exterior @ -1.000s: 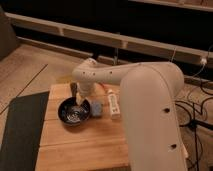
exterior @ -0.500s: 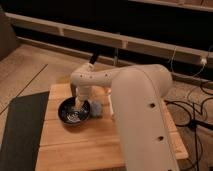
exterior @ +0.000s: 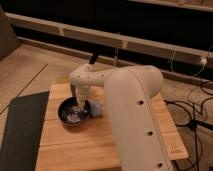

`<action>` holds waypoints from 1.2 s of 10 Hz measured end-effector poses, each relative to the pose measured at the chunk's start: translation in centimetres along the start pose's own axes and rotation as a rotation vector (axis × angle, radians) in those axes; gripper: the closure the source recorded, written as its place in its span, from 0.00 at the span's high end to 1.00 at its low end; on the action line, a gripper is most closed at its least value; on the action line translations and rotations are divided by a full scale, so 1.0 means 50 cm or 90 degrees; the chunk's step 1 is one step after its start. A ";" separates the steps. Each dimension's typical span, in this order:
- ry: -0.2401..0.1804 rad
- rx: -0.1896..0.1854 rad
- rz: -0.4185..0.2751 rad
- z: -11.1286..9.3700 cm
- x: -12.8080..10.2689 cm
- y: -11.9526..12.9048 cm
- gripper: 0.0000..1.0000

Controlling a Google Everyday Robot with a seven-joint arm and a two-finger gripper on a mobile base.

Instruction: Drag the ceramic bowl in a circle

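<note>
The ceramic bowl point(exterior: 73, 113) is small, round and glossy black with pale rings inside. It sits on the left part of the wooden table point(exterior: 75, 147). My gripper point(exterior: 81, 105) hangs from the white arm point(exterior: 132, 107) and reaches straight down onto the bowl's right inner rim. The gripper's tip merges with the bowl's dark surface, so I cannot make out a grip.
A small blue-grey block point(exterior: 96, 108) lies right beside the bowl, under the wrist. A dark mat point(exterior: 20, 131) covers the floor left of the table. Cables point(exterior: 196, 112) trail on the floor to the right. A long low ledge point(exterior: 125, 42) runs behind.
The arm has moved a little lower. The gripper has come down onto the bowl's right rim. The bowl stays in the same spot.
</note>
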 end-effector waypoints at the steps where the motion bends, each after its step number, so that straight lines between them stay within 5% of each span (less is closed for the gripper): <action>1: -0.002 0.004 0.004 -0.001 -0.006 0.000 0.10; 3: -0.004 0.022 0.001 -0.014 -0.012 0.002 0.00; 6: -0.008 0.054 -0.012 -0.050 -0.009 0.015 0.00; 12: 0.061 0.079 0.043 -0.047 0.061 -0.004 0.00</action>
